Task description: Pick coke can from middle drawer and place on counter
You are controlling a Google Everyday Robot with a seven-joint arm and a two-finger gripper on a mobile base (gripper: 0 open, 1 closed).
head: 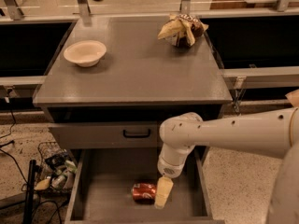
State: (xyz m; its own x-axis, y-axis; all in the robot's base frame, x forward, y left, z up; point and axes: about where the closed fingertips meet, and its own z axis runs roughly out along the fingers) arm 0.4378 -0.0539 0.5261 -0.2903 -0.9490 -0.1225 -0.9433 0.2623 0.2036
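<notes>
The coke can [143,192] lies on its side on the floor of the open middle drawer [105,197], near the middle. My gripper [162,196] reaches down into the drawer from the white arm [224,134] that comes in from the right. It sits right at the can's right end, touching or almost touching it. The grey counter [135,73] is above the drawers, with bare room in its middle and front.
A cream bowl [85,53] stands on the counter's left, and a brown-and-yellow snack bag [182,29] at its back right. The shut top drawer front with a black handle [136,134] is just above the open drawer. A wire basket of clutter [55,171] and a black pole [29,190] stand on the floor at left.
</notes>
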